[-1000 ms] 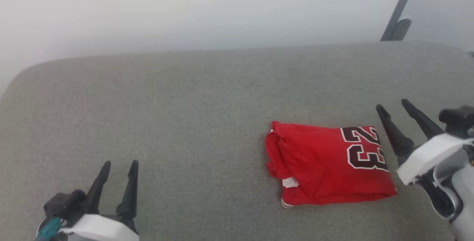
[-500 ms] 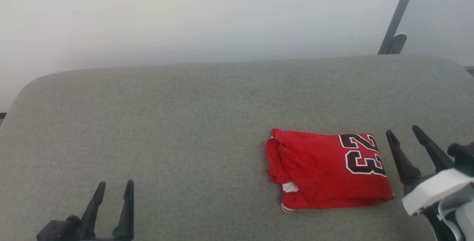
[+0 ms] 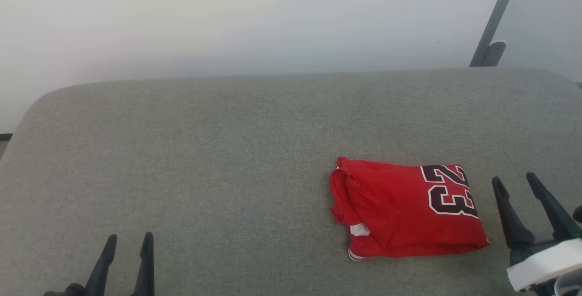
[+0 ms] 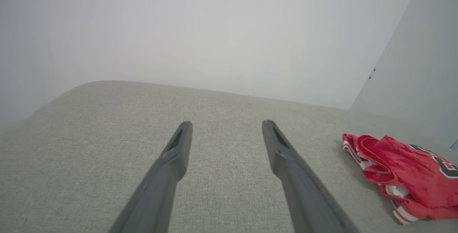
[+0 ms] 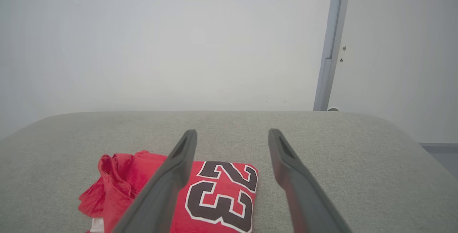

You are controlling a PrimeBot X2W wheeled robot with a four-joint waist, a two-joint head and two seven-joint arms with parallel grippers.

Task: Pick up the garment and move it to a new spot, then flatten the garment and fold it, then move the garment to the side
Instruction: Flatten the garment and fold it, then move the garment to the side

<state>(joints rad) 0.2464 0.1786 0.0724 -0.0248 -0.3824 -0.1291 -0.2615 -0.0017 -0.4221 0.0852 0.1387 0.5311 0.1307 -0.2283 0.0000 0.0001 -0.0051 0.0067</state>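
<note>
The biggest thing I see is a plain pale wall (image 3: 227,14). It stands far ahead of both my grippers, behind everything else.

Next is a wide soft grey cushion (image 3: 204,150) with round corners and a rough woven cover. Both my grippers hang over its near side.

The garment (image 3: 404,209) lies folded on the cushion in a flat red bundle. It is just beside my right gripper (image 3: 514,178), on its inner side, and the two are not touching. It is well apart from my left gripper (image 3: 129,236), off to that gripper's right, with grey cloth between them.

My right gripper has its two dark fingers spread apart and holds nothing. In the right wrist view one finger crosses in front of the red cloth. My left gripper is spread wide too, with nothing in it. Bare grey cover lies ahead of its fingertips.

A thin grey pole (image 3: 495,18) leans up the wall, far ahead of my right gripper, past the cushion's back edge.

The black number 23 (image 3: 450,191) with white edges is on the end of the garment nearest my right gripper. A bit of white sleeve (image 3: 359,230) and a red-and-white stripe trim (image 3: 352,255) peek out at the other end, on the side facing my left gripper.
</note>
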